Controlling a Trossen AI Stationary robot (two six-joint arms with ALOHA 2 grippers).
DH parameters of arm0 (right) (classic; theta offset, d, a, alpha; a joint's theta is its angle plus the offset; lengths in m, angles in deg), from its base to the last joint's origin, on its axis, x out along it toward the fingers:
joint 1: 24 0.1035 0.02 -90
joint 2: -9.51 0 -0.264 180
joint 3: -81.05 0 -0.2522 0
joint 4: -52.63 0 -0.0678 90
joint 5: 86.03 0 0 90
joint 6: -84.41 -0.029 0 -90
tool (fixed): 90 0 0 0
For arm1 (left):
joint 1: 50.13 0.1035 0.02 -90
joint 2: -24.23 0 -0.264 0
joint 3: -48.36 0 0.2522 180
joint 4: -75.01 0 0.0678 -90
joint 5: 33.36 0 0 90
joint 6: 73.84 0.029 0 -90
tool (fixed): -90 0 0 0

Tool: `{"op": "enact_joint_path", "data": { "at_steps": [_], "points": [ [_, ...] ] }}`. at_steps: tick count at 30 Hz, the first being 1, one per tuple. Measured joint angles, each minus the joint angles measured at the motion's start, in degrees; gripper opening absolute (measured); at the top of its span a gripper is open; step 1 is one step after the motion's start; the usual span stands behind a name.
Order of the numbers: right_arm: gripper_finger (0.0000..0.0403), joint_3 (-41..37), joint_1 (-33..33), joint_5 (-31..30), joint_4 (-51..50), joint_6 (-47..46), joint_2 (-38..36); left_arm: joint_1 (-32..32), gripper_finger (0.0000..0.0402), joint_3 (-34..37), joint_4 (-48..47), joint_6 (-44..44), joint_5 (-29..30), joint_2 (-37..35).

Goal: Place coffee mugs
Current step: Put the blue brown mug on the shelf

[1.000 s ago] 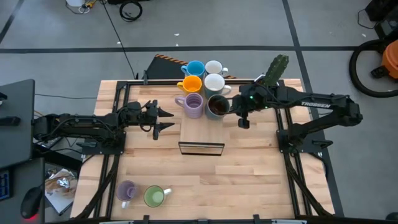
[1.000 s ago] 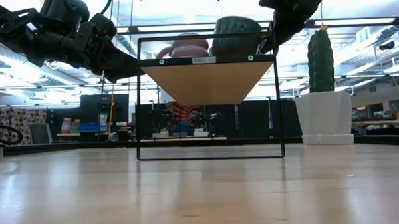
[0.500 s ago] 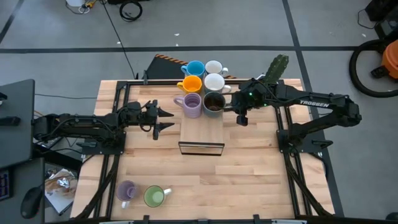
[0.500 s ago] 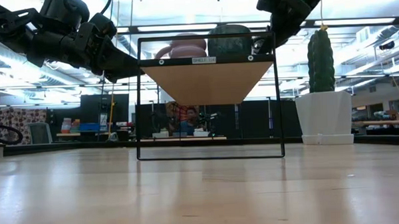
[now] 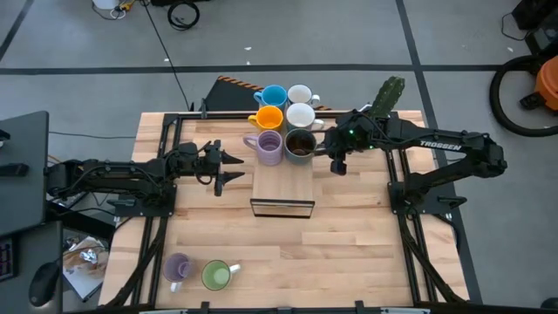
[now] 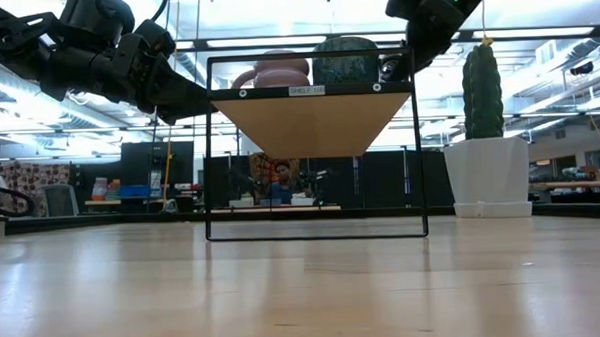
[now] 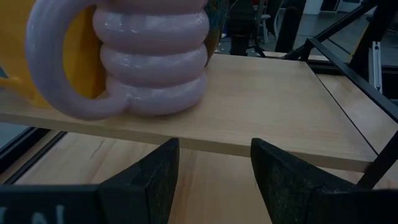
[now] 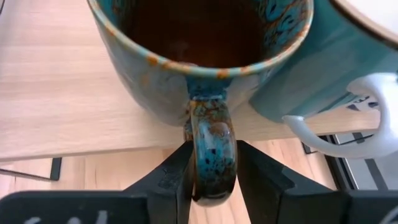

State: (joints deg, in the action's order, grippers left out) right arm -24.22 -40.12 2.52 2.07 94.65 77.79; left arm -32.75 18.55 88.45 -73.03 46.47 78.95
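A wooden shelf [image 5: 283,187] on a black frame stands mid-table. Six mugs sit on its top: light blue [image 5: 274,95], white [image 5: 300,93], orange [image 5: 268,118], white [image 5: 301,114], lavender [image 5: 271,146] and dark brown [image 5: 301,145]. The dark brown mug [image 8: 199,56] has a speckled teal outside. My right gripper [image 5: 329,152] is part open around its handle at the shelf's right side. My left gripper [image 5: 230,167] hangs open to the left of the shelf, facing the lavender mug [image 7: 149,56]. A second lavender mug [image 5: 177,267] and a green mug [image 5: 216,276] stand on the table near its near left corner. My right gripper has its two fingers loosely around the dark brown mug's handle [image 8: 212,149], one on each side of the loop. The fingers come slanting down from the table's right. The mug stands upright with its base on the shelf's board [image 8: 68,106], next to a white mug [image 8: 336,56].
A white pot with a green cactus [image 5: 388,94] stands on the table behind my right arm, near the far right corner. The shelf's black frame [image 6: 317,233] stands on the table, with open space beneath the board. Bare wood lies in front of the shelf [image 5: 349,262].
My right gripper has carried the dark brown mug a little toward the table's left, closer to the lavender mug, and then stopped. It has opened a little around the handle.
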Motion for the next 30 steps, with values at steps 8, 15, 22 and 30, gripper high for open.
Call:
{"op": "enact_joint_path", "data": {
  "at_steps": [8,15,22,30],
  "points": [
    [0.0124,0.0,0.0,0.0,1.7,-0.2,0.0,0.0,0.0205,0.0,0.0,-0.1,0.0,0.0],
    [0.0124,-0.1,0.0,0.0,1.7,-0.2,0.0,0.0,0.0205,0.0,0.0,-0.1,0.0,0.0],
    [0.0124,-0.1,-1.0,1.5,1.6,0.9,0.0,0.0,0.0205,0.0,0.0,-0.2,0.0,0.0],
    [0.0124,-0.1,-2.4,1.7,1.7,2.5,0.0,0.0,0.0205,0.0,0.0,-0.1,0.0,0.0]
  ]
}}
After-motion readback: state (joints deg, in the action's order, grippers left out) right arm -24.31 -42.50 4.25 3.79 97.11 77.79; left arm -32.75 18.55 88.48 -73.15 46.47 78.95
